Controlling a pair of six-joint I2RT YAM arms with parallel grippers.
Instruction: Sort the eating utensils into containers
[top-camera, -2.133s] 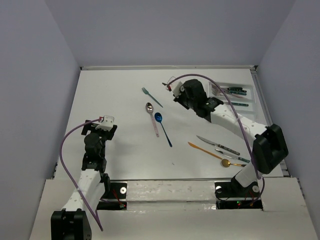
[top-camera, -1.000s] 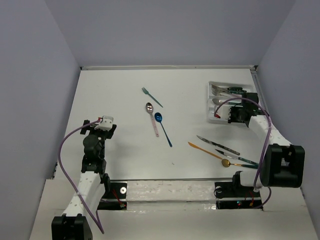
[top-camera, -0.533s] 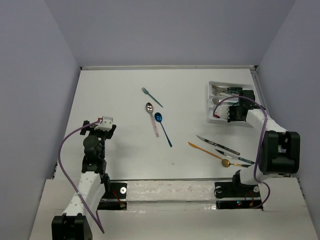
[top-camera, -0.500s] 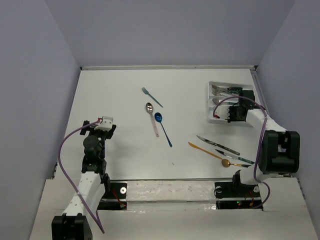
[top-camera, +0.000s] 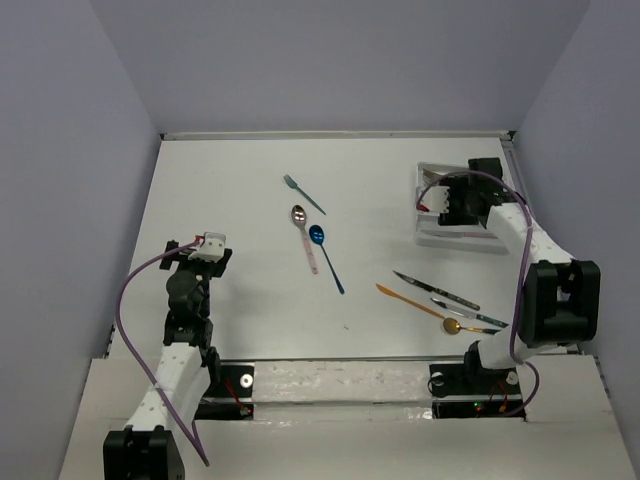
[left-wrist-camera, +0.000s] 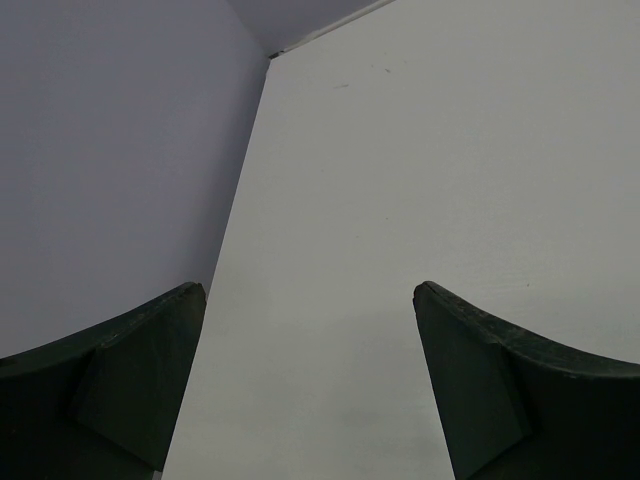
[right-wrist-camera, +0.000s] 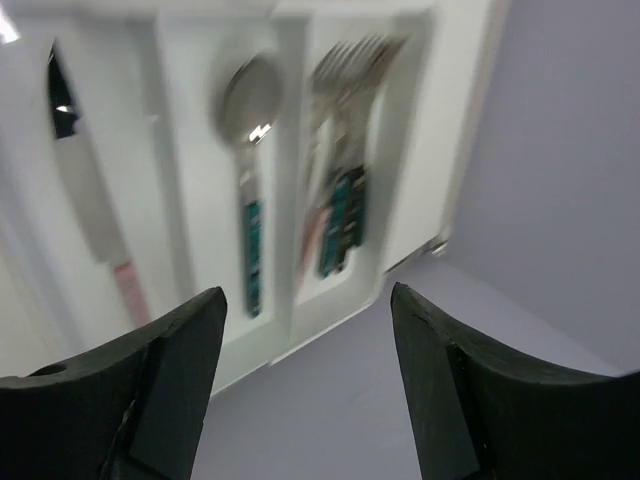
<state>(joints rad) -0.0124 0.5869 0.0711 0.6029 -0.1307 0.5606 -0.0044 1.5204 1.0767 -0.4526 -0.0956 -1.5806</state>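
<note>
top cam overhead; r wrist cam close over tray (right-wrist-camera: 292, 130), both views

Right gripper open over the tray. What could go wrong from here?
1. Gold spoon, orange knife and two other knives lie bunched together; a pinch there may drag neighbours.
2. Pink spoon and blue spoon lie nearly touching; both could get caught.
3. Right gripper hangs close over the tray; leaving could nudge it.

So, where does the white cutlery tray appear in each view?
Top external: the white cutlery tray is at the far right, partly under the right gripper.
Left wrist: not in it.
Right wrist: it fills the upper left, above the right gripper.
Shared landmark: the right gripper.
</note>
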